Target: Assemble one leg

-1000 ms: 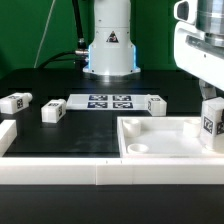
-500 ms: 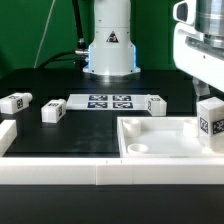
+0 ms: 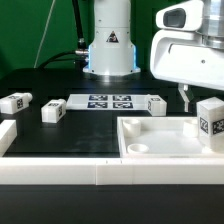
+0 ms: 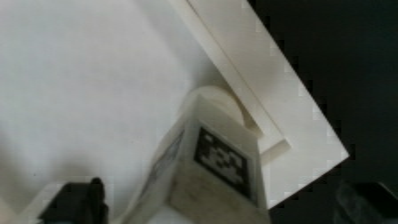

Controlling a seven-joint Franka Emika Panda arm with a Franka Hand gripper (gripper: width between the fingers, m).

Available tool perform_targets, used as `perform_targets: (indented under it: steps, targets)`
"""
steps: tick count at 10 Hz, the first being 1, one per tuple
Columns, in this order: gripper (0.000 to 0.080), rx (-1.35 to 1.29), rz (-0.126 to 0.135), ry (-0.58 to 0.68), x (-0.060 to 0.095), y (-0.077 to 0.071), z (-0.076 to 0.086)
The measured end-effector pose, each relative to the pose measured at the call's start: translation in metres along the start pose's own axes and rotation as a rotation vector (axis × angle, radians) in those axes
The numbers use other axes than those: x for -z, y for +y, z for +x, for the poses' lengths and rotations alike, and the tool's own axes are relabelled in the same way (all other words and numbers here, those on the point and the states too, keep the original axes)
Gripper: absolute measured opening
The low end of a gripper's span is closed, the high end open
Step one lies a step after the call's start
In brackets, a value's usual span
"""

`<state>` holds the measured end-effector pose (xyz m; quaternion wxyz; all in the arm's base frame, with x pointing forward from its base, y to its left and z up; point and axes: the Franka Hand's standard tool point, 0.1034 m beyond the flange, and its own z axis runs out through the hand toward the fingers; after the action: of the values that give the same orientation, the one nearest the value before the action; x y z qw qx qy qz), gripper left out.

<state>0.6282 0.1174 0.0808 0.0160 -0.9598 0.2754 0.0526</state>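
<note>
Black table stands before a green backdrop, with the arm's white base at the far side. We see the leg upright at the right end of the large white tray piece, with its tag turned to the near side. In the wrist view the leg is close against the tray's raised rim.

The gripper hangs above the tray, over the leg, with a finger on either side of it. Both dark fingers show in the wrist view, and the jaws stand open; nothing shows in their grasp.

On the table lie a first spare block at the far left, a second spare block near it, and a third spare block just right of the marker board.
</note>
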Motion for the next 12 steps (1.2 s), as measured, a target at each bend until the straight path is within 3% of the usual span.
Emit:
perform_targets:
  steps: [5,8,9,10,11,12]
  targets:
    - [0.0649,0.487,-0.012,0.004,-0.0006,0.0016,0.001]
    - [0.0608,0.574,-0.014,0.004,-0.0005,0.0021,0.0014]
    - [0.043,0.574,-0.014,0.004,-0.0005,0.0022,0.0015]
    - [0.043,0.574,-0.014,0.004,-0.0005,0.0022,0.0015]
    - [0.0288,0.574,-0.014,0.004,-0.0005,0.0022,0.0015]
    - [0.029,0.574,-0.014,0.004,-0.0005,0.0021,0.0015]
